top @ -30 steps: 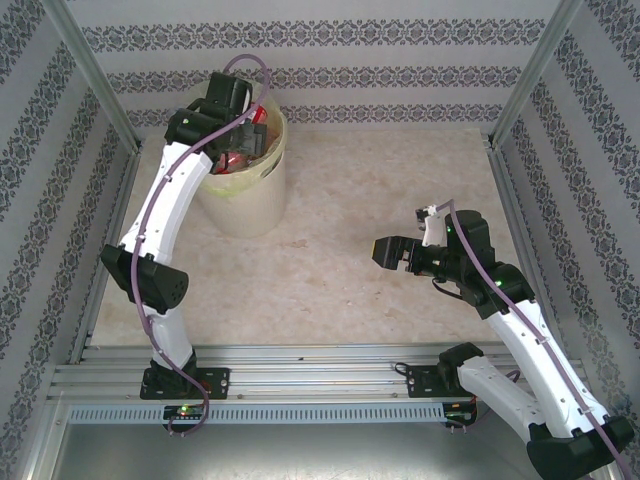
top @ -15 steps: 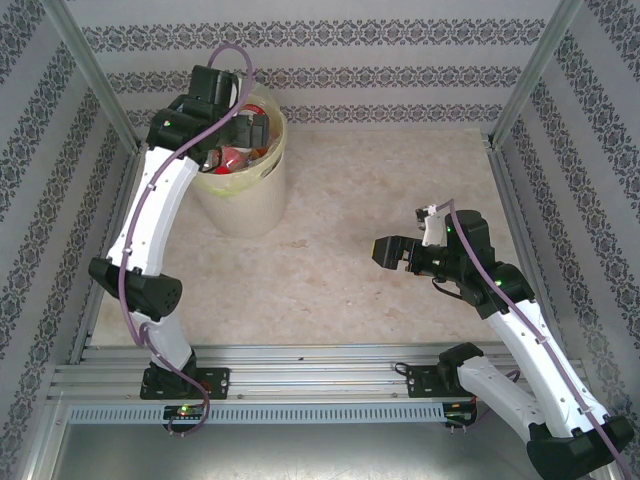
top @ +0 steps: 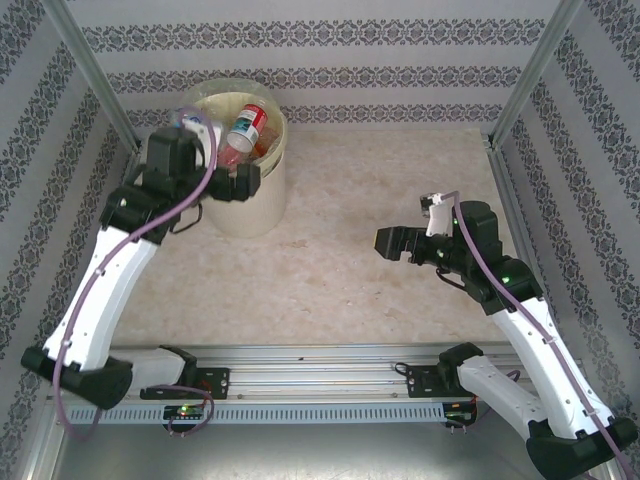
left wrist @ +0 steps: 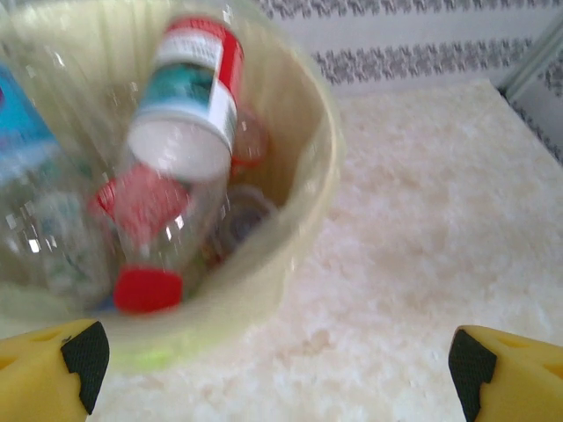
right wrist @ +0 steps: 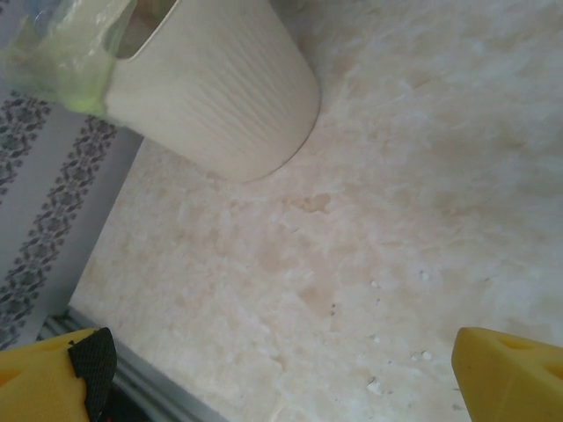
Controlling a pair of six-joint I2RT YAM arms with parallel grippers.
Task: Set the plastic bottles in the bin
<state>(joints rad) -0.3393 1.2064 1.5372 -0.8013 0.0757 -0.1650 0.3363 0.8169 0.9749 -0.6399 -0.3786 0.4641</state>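
Bin: cream, bag-lined, upright in the far left corner of the table.
Plastic bottles: heaped inside the bin; a labelled bottle in red, white and green lies on top, with a red-capped clear bottle beside it.
Left gripper: jaws spread wide, empty, just in front of the bin's near rim.
Right gripper: jaws spread wide, empty, above the table toward its right edge, well apart from the bin.

No legible text, bottle labels in the bin too blurred to read
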